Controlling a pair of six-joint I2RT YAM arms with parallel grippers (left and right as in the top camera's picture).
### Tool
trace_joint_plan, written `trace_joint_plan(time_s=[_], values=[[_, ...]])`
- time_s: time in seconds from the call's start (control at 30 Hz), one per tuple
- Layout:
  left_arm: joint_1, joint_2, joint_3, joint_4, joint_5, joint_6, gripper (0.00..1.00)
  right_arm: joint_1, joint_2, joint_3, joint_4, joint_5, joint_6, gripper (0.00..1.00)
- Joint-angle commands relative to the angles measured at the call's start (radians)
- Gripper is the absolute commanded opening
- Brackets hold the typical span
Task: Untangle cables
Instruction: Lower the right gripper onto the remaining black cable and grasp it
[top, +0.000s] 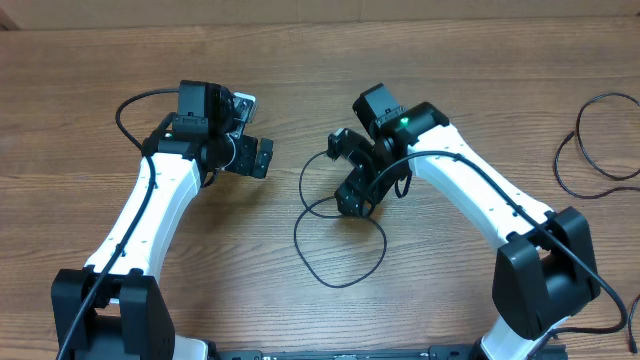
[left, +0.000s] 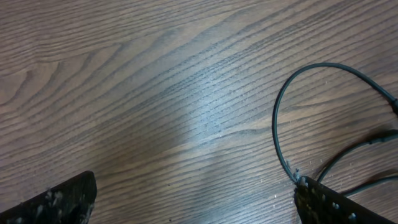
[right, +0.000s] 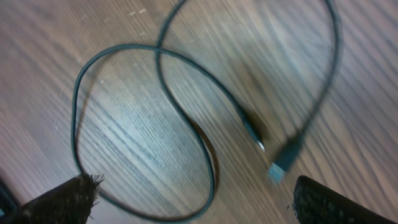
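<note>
While hovering directly over the thin black looped cable (top: 340, 283), stands wide open at the right gripper (top: 347, 172), holding and touching nothing. Likewise wide open and empty at the left gripper (top: 250, 132), just left of that cable. Judging by the slack loop lying flat on the brown wooden table (top: 450, 60), with one crossing visible and small plug ends (right: 283, 160) lying free: mostly untangled, only that crossing left to undo. Well right of that cable, a second thin black cord (top: 580, 150), lying apart.

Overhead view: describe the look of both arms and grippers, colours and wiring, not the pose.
Left arm and right arm have white link shells with black joints and black bases. A black cable runs along each. The left gripper and right gripper are black; a green light glows by the right wrist.
</note>
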Motion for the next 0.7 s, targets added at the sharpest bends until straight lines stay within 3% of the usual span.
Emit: trace_joint_plan(time_s=[0.0, 0.17, 0.43, 0.67], values=[[0.000, -0.005, 0.010, 0.000, 0.016, 0.022, 1.00, 0.000, -0.002, -0.055, 0.048, -0.064, -0.142, 1.00], [-0.001, -0.005, 0.010, 0.000, 0.016, 0.022, 1.00, 0.000, -0.002, -0.105, 0.164, -0.064, -0.150, 1.00], [-0.001, -0.005, 0.010, 0.000, 0.016, 0.022, 1.00, 0.000, 0.000, -0.151, 0.293, -0.086, -0.298, 1.00], [-0.001, -0.005, 0.010, 0.001, 0.016, 0.022, 1.00, 0.000, 0.000, -0.241, 0.392, -0.087, -0.302, 1.00]])
